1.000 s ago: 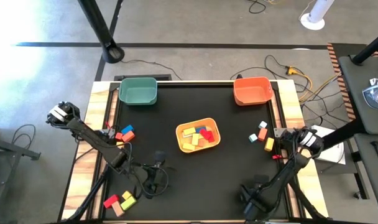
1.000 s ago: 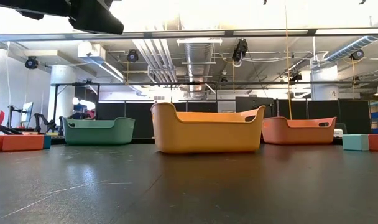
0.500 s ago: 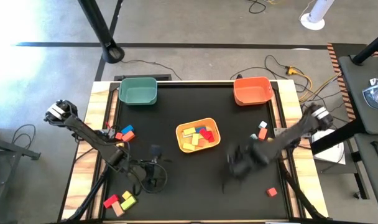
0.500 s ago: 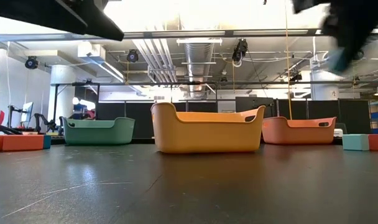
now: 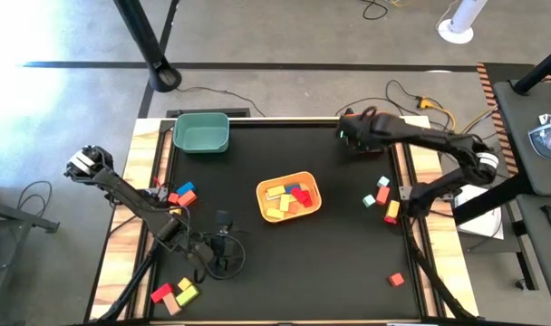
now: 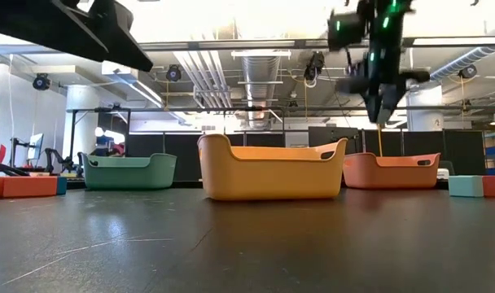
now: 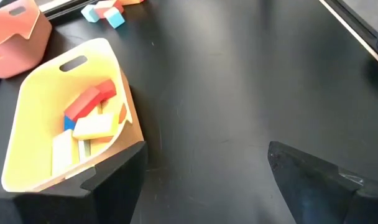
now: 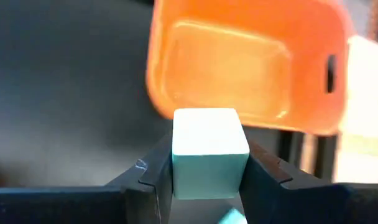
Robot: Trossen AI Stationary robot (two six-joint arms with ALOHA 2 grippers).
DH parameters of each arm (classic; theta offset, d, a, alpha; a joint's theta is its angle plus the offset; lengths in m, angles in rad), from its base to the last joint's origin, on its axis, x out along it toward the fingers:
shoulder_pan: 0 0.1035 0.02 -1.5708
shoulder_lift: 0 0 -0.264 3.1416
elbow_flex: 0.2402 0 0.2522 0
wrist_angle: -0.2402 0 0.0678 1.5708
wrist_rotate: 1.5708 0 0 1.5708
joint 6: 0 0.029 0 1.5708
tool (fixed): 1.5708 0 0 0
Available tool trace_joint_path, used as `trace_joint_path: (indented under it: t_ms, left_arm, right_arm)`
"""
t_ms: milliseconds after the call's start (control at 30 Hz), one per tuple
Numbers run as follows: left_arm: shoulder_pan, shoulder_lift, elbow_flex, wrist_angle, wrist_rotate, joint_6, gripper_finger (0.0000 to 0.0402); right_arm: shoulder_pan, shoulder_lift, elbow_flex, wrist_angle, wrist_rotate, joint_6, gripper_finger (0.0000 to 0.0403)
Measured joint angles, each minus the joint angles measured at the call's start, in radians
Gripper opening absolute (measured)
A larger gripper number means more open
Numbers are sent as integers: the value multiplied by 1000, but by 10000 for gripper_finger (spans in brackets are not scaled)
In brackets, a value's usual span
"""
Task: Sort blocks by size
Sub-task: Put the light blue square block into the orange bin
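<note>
My right gripper (image 5: pixel 352 134) hangs high over the left rim of the orange bin (image 5: pixel 377 138), shut on a pale teal cube block (image 8: pixel 211 152). In the low view it (image 6: pixel 380 102) points down, well above that bin (image 6: pixel 392 171). My left gripper (image 7: pixel 204 186) stands open and low over the table's near middle (image 5: pixel 223 237), facing the yellow bin (image 7: pixel 58 124), with nothing between its fingers. That yellow bin (image 5: pixel 289 196) holds several blocks. Loose blocks lie at the left (image 5: pixel 178 195), near left (image 5: pixel 174 294) and right (image 5: pixel 384 199). My right gripper pinches the cube's two opposite side faces (image 8: pixel 176 155) between its two fingers. The fingers come from above, pointing down. The cube sits level in the hold, lifted clear, with the orange bin (image 8: pixel 245 74) below and beyond it.
A green bin (image 5: pixel 201 132) stands at the far left corner. A small red block (image 5: pixel 396 279) lies alone near the front right. The table's wooden side rails (image 5: pixel 149 181) border the black mat.
My right gripper has risen from the table's near right part and swung fast toward the far edge, ending above the orange bin with the teal cube between its fingers.
</note>
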Motion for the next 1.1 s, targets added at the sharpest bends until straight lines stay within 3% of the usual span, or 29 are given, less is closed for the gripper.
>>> trace_joint_path:
  t_ms: [200,333,767,900,1100]
  left_arm:
    - [0,0,-9,2,0,8,317]
    - [0,0,-9,2,0,30,317]
    - [1,0,-9,-2,-8,52,317]
    - [1,0,-9,-8,-8,39,317]
    - [1,0,-9,-6,-8,39,317]
  right_arm:
    - [-297,40,-175,401,-188,-94,127]
    - [-380,96,-216,518,-198,-94,127]
    - [-430,276,-207,558,-208,-96,137]
    - [-430,256,-210,549,-169,-95,180]
    - [-423,116,-210,535,-159,-154,258]
